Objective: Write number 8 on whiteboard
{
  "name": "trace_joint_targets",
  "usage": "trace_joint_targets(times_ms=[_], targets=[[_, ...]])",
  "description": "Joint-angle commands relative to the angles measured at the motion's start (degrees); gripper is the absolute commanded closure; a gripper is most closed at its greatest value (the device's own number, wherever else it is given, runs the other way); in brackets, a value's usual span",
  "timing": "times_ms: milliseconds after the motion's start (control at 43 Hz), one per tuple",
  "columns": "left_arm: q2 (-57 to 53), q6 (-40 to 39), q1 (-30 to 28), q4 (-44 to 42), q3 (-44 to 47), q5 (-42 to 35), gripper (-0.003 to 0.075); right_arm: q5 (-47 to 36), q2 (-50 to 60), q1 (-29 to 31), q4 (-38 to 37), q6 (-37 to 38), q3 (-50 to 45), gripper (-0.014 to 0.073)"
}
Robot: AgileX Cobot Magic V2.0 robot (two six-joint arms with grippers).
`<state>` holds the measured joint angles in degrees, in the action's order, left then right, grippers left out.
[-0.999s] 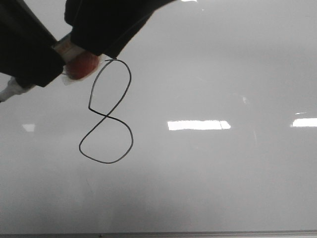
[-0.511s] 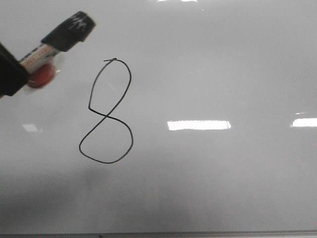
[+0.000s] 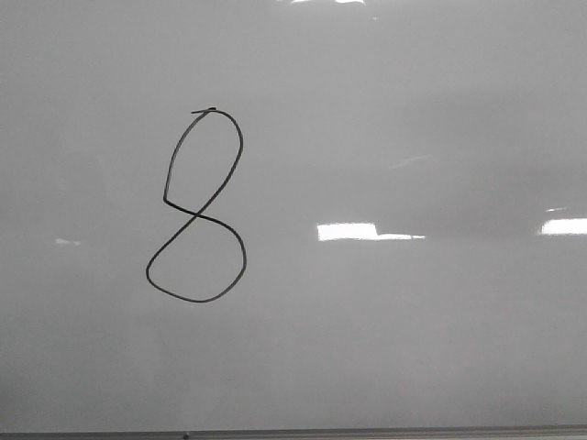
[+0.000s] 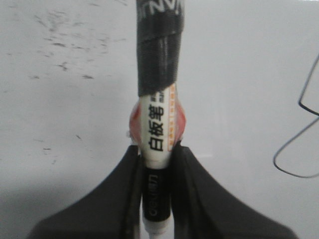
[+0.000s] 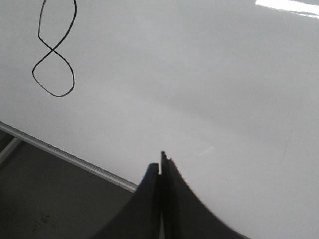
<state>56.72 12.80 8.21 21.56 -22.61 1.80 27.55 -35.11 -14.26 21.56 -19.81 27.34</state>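
The number 8 [image 3: 196, 206] is a thin black marker line on the whiteboard [image 3: 413, 137], left of centre in the front view. Part of it shows in the left wrist view [image 4: 301, 134] and all but its top in the right wrist view [image 5: 54, 50]. My left gripper [image 4: 158, 152] is shut on a black-capped white marker [image 4: 158, 99], held over the whiteboard [image 4: 75, 124] to the left of the figure. My right gripper [image 5: 160, 167] is shut and empty over the whiteboard [image 5: 199, 74] near its edge. Neither gripper shows in the front view.
The board's thin metal edge strip runs along the bottom of the front view [image 3: 367, 432] and shows in the right wrist view [image 5: 70, 157], with dark floor [image 5: 50, 199] beyond it. Faint smudge marks [image 4: 60, 45] dot the board near the marker.
My left gripper with the marker has drawn away to the left from the top of the 8 and left the front view. The finished figure stays unchanged.
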Motion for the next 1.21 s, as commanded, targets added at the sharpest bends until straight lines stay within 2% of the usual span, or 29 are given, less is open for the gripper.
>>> trace_joint_targets(times_ms=[0,186,465,743,952,1185], targets=[[-0.4,-0.5,-2.2,1.4,0.4,-10.5,0.0741,-5.2,2.5,0.5,1.1,0.5,-0.6,0.0661],[2.2,-0.5,-7.3,1.6,-1.1,-9.4,0.0741,-5.7,3.1,0.5,1.1,0.4,-1.1,0.0663],[15.5,-0.4,-7.3,0.3,-6.8,-13.4,0.0741,-6.0,3.1,0.5,1.1,0.4,-1.1,0.0663],[21.7,-0.4,-7.3,-2.8,-11.5,-13.4,0.0733,-6.0,3.1,0.5,1.1,0.4,-1.1,0.0663],[22.3,-0.4,-7.3,-2.8,-11.6,-13.5,0.0563,-6.0,3.1,0.5,1.1,0.4,-1.1,0.0663],[22.3,-0.4,-7.3,-2.8,-11.6,-13.5,0.0486,-6.0,3.1,0.5,1.1,0.4,-1.1,0.0663]])
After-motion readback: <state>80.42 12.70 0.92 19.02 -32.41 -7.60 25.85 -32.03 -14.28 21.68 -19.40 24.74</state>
